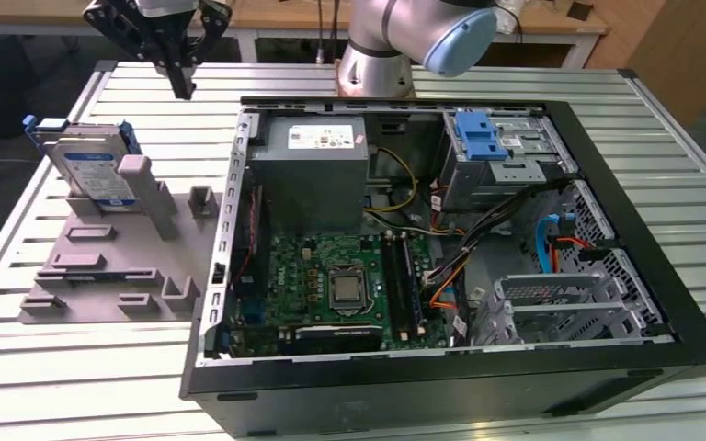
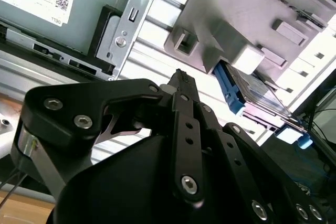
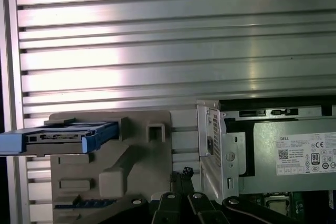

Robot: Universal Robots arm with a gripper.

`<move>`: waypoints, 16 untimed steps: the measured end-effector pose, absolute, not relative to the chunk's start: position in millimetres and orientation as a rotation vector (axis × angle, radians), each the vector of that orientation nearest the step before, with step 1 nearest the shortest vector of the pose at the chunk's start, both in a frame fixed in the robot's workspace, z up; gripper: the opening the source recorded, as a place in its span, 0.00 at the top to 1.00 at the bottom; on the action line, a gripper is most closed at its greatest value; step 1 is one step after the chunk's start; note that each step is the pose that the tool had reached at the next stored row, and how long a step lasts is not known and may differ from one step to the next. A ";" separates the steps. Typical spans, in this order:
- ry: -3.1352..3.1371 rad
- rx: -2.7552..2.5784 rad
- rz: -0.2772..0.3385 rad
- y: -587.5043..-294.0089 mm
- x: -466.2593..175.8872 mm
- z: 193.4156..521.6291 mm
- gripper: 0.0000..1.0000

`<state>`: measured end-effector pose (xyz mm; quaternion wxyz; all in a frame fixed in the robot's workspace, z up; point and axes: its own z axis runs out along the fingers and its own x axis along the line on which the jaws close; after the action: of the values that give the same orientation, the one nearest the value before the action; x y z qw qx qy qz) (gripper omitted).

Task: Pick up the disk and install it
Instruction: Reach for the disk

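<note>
I see the open computer case [image 1: 451, 386] on the slatted table [image 1: 84, 367], with the power supply [image 1: 316, 165], motherboard [image 1: 341, 285] and metal drive cage [image 1: 500, 161] inside. Just beside it, on the exterior view's left, the grey holder [image 1: 96, 266] has the disk [image 1: 89, 170] standing on edge in it. My gripper [image 1: 184, 84] hangs above the table near the holder, its fingers pressed together on nothing.

Clerk: Silver rectangular hard drive with blue plastic rails [image 1: 87, 167]?
Inspector: Lower part hidden behind grey plastic holder [image 1: 144, 197]; first wrist view's edge cuts one end.
Clerk: Silver jointed robot arm [image 1: 381, 41]?
Inspector: Upper section cut off.
</note>
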<state>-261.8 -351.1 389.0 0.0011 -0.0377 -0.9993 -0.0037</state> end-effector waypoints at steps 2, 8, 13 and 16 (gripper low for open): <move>-3.135 -0.118 -0.012 -350.2 -265.0 388.8 0.89; -3.130 -0.118 -0.011 -347.5 -274.5 388.3 0.89; -3.126 -0.118 -0.011 -345.3 -282.5 388.0 0.89; -3.124 -0.118 -0.011 -343.9 -287.4 387.8 0.89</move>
<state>-287.4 -343.9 387.8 0.0078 -0.0377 -0.9993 -0.0035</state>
